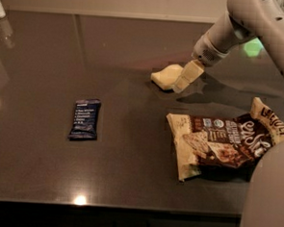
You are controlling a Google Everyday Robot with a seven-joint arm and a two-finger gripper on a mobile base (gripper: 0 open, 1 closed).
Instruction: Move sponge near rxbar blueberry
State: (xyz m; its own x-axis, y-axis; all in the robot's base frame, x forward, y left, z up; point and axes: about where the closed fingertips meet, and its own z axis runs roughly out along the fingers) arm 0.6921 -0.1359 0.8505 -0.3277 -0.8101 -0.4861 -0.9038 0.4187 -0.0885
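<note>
The claw [186,77], fully open, meets the sponge [163,77] at its 3 o'clock edge; the rxbar blueberry [84,119] lies well apart at 8 o'clock, transfer pending.

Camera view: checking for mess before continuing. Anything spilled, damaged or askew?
Only the chip bag stands out: crumpled and lying askew. Nothing looks spilled. The claw is at the sponge; the rxbar blueberry lies flat.
</note>
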